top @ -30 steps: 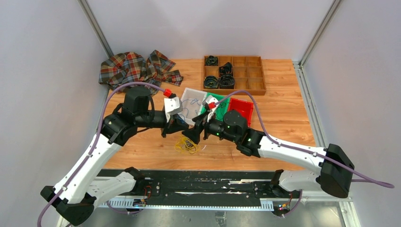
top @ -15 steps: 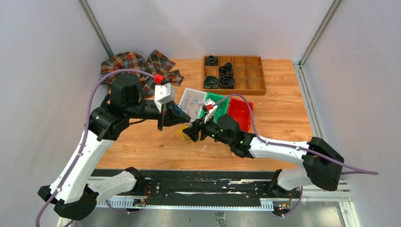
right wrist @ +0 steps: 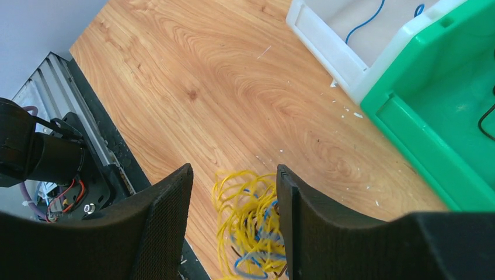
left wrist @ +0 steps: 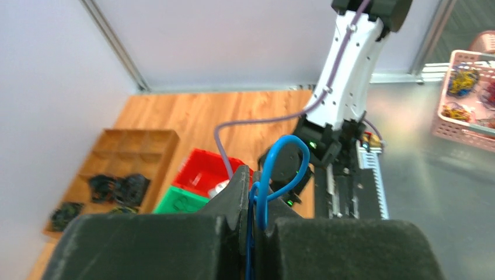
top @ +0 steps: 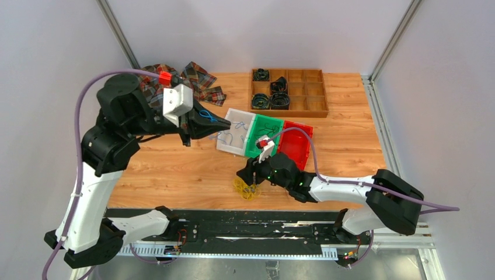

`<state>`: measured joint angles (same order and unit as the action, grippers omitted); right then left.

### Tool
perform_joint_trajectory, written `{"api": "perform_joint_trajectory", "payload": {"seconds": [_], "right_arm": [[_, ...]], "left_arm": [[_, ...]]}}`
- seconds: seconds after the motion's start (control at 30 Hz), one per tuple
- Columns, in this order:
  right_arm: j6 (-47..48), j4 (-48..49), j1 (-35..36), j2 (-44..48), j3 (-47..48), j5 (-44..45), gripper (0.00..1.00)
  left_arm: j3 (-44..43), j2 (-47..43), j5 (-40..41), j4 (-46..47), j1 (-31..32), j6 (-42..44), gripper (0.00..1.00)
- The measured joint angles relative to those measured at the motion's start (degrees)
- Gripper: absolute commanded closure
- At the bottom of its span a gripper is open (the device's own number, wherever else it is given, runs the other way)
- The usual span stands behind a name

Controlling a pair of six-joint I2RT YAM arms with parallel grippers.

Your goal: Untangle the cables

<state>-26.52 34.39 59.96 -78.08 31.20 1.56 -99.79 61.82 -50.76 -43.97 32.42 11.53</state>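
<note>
My left gripper (top: 225, 124) is raised above the table's left-middle, shut on a blue cable (top: 205, 115). In the left wrist view the blue cable (left wrist: 287, 166) is pinched between the jaws (left wrist: 257, 195) and loops up past the tips. The clump of cables (top: 245, 188), mostly yellow with blue and dark strands, lies on the wood near the front edge. My right gripper (top: 246, 177) is low over it. In the right wrist view the right gripper (right wrist: 233, 172) is open, and the clump (right wrist: 251, 227) lies between its fingers.
A white bin (top: 226, 147) with blue cables, a green bin (top: 254, 150) with black cables and a red bin (top: 296, 149) stand side by side mid-table. A wooden compartment tray (top: 309, 93) with black coils is at the back. A plaid cloth (top: 201, 76) lies back left.
My left gripper has risen, carrying the blue cable away from the clump. My right gripper and the clump have shifted toward the near edge.
</note>
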Motion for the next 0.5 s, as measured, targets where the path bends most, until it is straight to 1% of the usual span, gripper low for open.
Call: {"api": "perform_joint_trajectory", "payload": {"seconds": [0.1, 0.17, 0.27, 0.37, 0.4, 0.5], "right_arm": [[-1.51, 0.09, 0.0, -1.42, 0.0, -0.24, 0.44], [-2.49, 0.07, 0.0, -2.54, 0.0, -0.7, 0.44], [-3.69, -0.7, 0.0, -3.26, 0.0, -1.57, 0.4], [-4.39, -4.39, 0.0, -0.74, 0.0, -1.62, 0.35], [-4.5, -5.27, 0.0, 0.09, 0.0, -1.55, 0.34], [-5.33, -13.6, 0.0, 7.41, 0.81, -0.57, 0.32]], "left_arm": [[-6.14, 1.66, 1.18, 0.15, 0.0, 1.46, 0.99], [-8.41, 2.08, 2.14, 0.31, 0.0, 2.51, 1.0], [-9.01, 1.95, 4.17, 0.48, 0.02, 4.7, 0.99], [-6.67, 1.01, 6.78, 1.31, 0.02, 6.99, 0.99], [-4.42, 0.33, 8.07, 2.01, 0.02, 7.74, 1.0], [3.63, -1.22, 12.11, 3.8, 0.02, 9.53, 0.99]]}}
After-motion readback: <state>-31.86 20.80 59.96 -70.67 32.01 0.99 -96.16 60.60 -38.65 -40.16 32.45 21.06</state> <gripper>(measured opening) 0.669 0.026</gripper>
